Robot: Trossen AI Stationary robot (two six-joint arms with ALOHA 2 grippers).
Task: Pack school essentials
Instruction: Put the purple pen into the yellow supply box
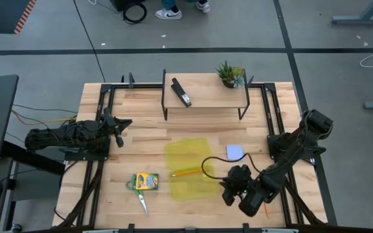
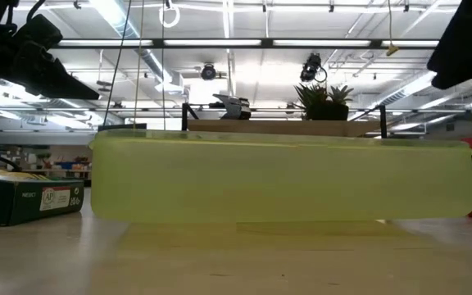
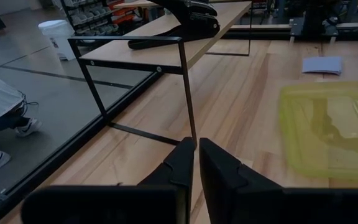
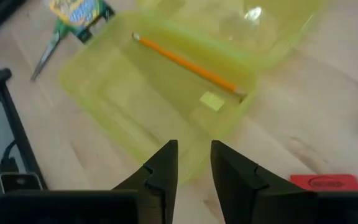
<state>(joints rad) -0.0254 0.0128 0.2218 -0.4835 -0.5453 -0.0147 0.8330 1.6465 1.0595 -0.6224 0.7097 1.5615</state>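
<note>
An open yellow-green see-through case (image 1: pixel 190 168) lies in the middle of the table, with one orange pencil (image 4: pixel 188 64) in the half near my right gripper. My right gripper (image 4: pixel 194 163) is open and empty, just above that half's near-right rim. The red piece (image 4: pixel 325 182) lies on the wood beside it. The lavender-blue notepad (image 1: pixel 234 153) lies right of the case. The crayon box (image 1: pixel 145 182) and the green-handled scissors (image 1: pixel 140 197) lie left of it. My left gripper (image 3: pixel 197 163) is shut and empty, at the table's left. No purple pen shows.
A low shelf (image 1: pixel 206 100) stands at the far edge, holding the black stapler (image 1: pixel 181 92) and the potted plant (image 1: pixel 230 74). Black frame rails run along the table's left and right sides. Bare wood lies between the shelf and the case.
</note>
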